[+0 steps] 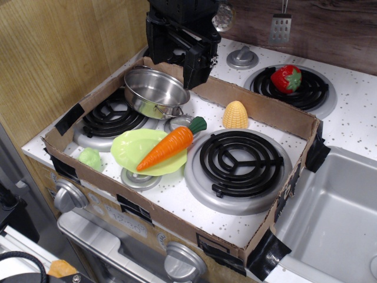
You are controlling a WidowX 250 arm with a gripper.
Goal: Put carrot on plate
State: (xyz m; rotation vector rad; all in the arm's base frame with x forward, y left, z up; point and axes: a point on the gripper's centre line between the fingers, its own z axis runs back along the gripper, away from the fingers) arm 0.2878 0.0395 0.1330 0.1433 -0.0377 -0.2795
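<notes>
Resting diagonally across the plate (132,147) near the surface's front-left corner, carrot (168,145) placed; pincer (177,56) spread, empty, best retreating straight upward.

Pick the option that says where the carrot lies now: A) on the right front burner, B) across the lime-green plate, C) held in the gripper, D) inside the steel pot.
B: the carrot lies across the plate, its green top overhanging the rim, with the gripper raised well away.
</notes>
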